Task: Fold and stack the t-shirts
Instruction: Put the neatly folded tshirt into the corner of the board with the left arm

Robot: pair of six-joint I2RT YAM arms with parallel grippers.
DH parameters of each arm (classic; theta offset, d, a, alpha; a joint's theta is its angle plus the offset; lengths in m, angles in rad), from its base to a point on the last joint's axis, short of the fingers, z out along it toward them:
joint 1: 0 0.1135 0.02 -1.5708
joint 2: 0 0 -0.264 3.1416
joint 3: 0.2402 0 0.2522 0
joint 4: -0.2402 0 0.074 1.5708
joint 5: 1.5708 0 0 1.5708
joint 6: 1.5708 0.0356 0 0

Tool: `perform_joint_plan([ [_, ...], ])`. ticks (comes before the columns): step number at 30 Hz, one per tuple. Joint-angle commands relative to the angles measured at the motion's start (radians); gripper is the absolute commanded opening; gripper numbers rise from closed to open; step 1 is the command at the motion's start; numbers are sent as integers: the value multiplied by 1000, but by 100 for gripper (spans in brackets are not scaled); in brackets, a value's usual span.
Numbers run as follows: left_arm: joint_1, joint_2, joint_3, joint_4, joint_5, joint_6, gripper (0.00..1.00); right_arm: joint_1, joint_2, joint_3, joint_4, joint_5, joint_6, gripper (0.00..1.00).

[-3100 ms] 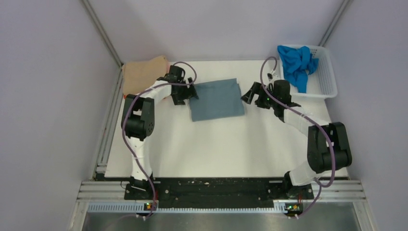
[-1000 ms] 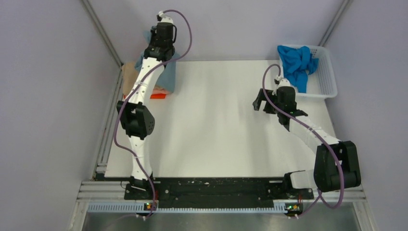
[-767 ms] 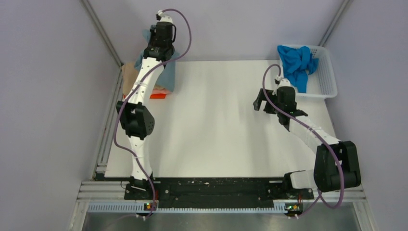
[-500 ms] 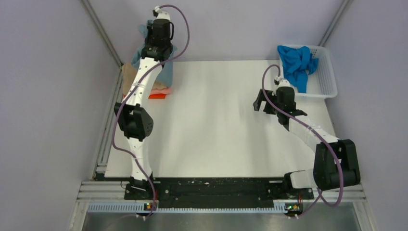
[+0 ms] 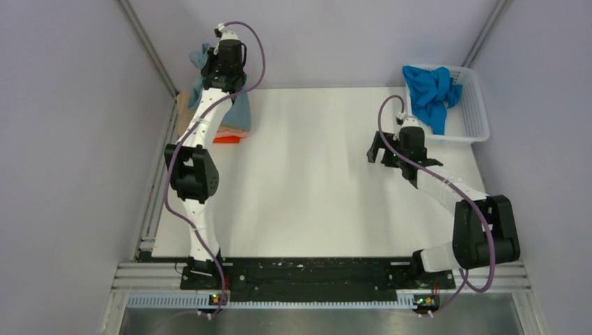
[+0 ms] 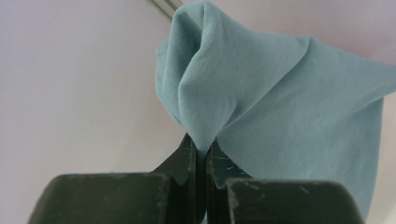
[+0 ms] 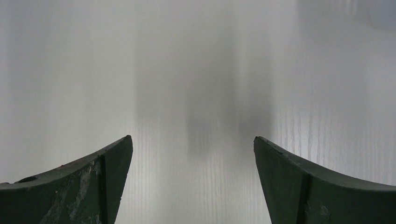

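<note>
Lying underneath: the white table (image 5: 314, 195) is carrying a low stack (image 5: 230, 132) of folded tan, pink and orange shirts in the upper left of the overhead view.
Basket: the mesh basket (image 5: 480, 112) is sitting at the upper right, holding a crumpled bright blue shirt (image 5: 427, 87).
Carried shirt: the grey-blue shirt (image 6: 280, 102) is hanging in the upper left of the overhead view, draping down over the stack; whether its lower edge is touching the pile cannot be told.
Left claw: the left claw (image 6: 201, 148) is pinching a bunched fold of that shirt, fingers pressed together on the cloth.
Right claw: the right claw (image 7: 192, 149) is hovering spread over bare table right of centre, well apart from the stack.
Deciding relation: the stack is lying below the left claw, so the placing is likely falling to the left arm alone, going downward.
</note>
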Motion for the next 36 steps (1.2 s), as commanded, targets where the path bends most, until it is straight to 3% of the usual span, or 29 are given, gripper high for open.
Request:
perform_joint_plan([
  [1, 14, -16, -41, 178, -113, 1, 0, 6, 16, 43, 10, 12, -2, 99],
  [7, 16, -24, -196, 438, -216, 80, 0, 6, 33, 47, 7, 16, 2, 99],
  [12, 17, -99, -384, 568, -167, 15, 0, 8, 52, 52, 7, 12, 12, 99],
  [16, 29, -124, -538, 768, -175, 34, 0, 7, 69, 57, 4, 4, 13, 99],
  [28, 139, -23, -583, 930, -79, -17, 0, 7, 89, 67, -3, 13, 16, 99],
  [36, 152, 20, -623, 1181, -63, 83, 0, 8, 109, 80, -3, 34, 16, 99],
])
